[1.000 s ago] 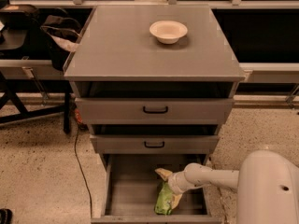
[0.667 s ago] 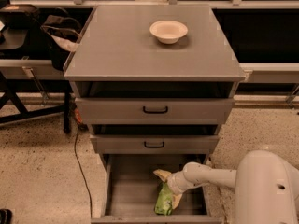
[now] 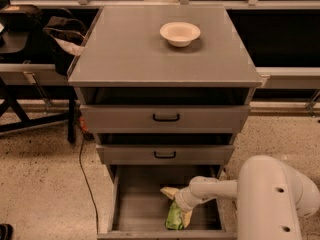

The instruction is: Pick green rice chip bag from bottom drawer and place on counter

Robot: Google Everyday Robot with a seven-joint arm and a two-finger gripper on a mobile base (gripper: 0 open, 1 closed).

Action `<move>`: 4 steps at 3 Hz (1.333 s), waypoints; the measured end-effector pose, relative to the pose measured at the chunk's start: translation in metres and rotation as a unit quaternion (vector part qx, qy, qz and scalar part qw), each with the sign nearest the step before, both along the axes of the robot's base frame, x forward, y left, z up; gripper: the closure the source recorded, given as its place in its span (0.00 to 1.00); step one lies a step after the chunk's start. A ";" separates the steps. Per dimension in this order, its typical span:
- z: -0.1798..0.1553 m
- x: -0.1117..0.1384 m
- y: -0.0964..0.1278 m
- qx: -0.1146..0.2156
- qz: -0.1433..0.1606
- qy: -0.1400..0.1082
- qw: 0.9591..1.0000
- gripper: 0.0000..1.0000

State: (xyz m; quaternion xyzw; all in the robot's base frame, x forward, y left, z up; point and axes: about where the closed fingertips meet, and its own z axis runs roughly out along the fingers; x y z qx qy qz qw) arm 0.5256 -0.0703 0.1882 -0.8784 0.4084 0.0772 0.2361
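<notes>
Gripper: low inside the bottom drawer, at the bag's upper end; you cannot tell its grip.
Bag: green rice chip bag lies near the drawer's front.
Risk: your lift may drop the soft bag.

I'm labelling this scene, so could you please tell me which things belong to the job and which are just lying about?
Job: lime-green crinkly snack bag; open grey bottom drawer holding it; flat grey cabinet counter; pincer, down in that drawer by the bag.
Lying about: round cream bowl on the counter; black cable on the floor; dark bag at left.
</notes>
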 end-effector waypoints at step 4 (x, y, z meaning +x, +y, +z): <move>-0.014 -0.004 0.005 -0.010 -0.001 0.013 1.000 0.72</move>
